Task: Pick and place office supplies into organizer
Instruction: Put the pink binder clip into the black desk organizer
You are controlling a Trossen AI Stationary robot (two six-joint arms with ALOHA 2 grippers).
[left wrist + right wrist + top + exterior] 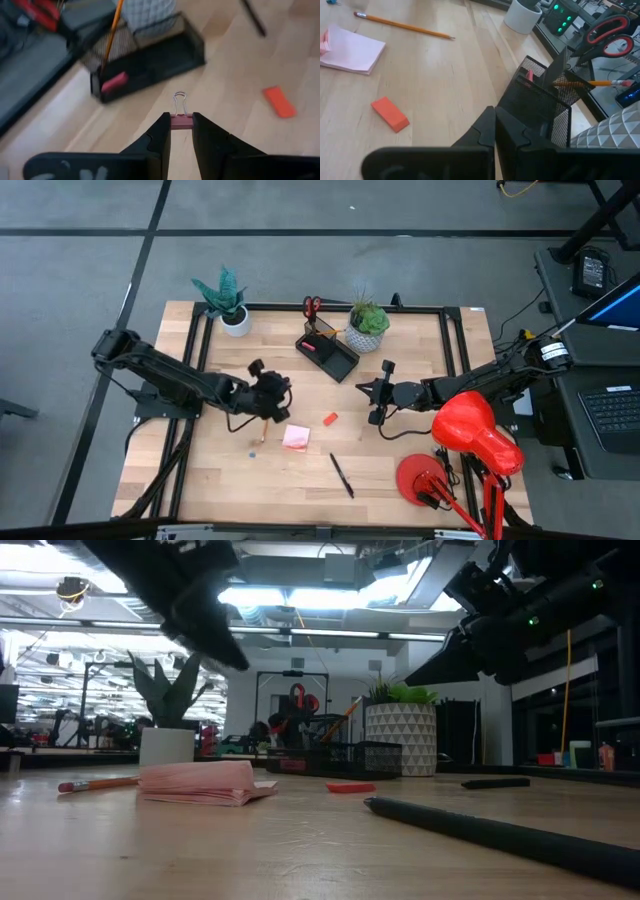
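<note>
Left wrist view: my left gripper (pixel 181 131) pinches a pink binder clip (pixel 180 116), aimed toward the organizer (pixel 150 65); right gripper (pixel 495 129) fingers pressed together mid-table.

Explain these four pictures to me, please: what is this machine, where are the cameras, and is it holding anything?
It is a robot with two dark arms working at a wooden table. One picture looks straight down from above, one looks level across the tabletop, and two come from cameras on the arms' wrists.

The left claw is pinching a small pink binder clip. The right claw is shut and empty, close to the black mesh organizer.

In the organizer stand red-handled scissors and a pencil. On the table lie a pink sticky-note pad, an orange eraser, a black pen and another pencil. Two potted plants stand at the far edge, and a red lamp sits at the right.
</note>
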